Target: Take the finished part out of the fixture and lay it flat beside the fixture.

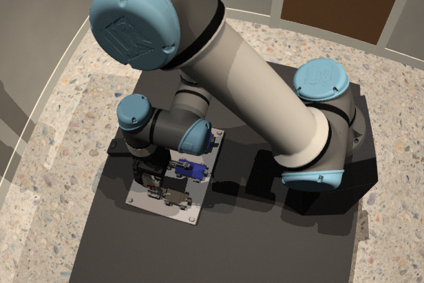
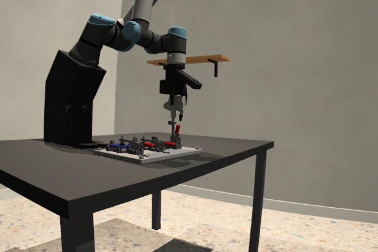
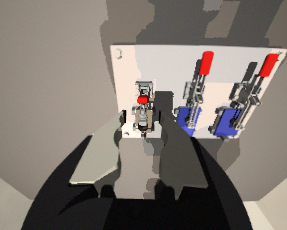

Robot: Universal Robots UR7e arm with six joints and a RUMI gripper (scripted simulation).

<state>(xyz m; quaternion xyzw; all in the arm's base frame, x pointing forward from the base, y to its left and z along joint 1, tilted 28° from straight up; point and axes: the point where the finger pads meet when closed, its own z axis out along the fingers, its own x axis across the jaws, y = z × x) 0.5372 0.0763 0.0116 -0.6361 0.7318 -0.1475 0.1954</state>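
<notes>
Dark table [image 1: 241, 247] [image 2: 153, 168] [image 3: 55, 75] beneath fixture [image 1: 144, 200] [image 2: 165, 156] [image 3: 127, 65]; claw [image 1: 154, 192] [image 2: 177, 119] [image 3: 142, 111] apart, above end station with brown finished part [image 1: 176, 197] [image 3: 149, 118]. Looks rigid, probably fairly heavy, smooth; best gripped by opposite side faces.

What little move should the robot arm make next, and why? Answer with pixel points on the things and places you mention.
Probably raise the gripper [image 1: 153, 189] [image 2: 177, 119] [image 3: 142, 111] slightly, before shifting it over the brownish part [image 1: 177, 196]. Its fingers are apart with nothing gripped, just above the upright red handle [image 2: 177, 129] [image 3: 142, 99] of the swung-up clamp, so moving sideways first might knock it.
</notes>
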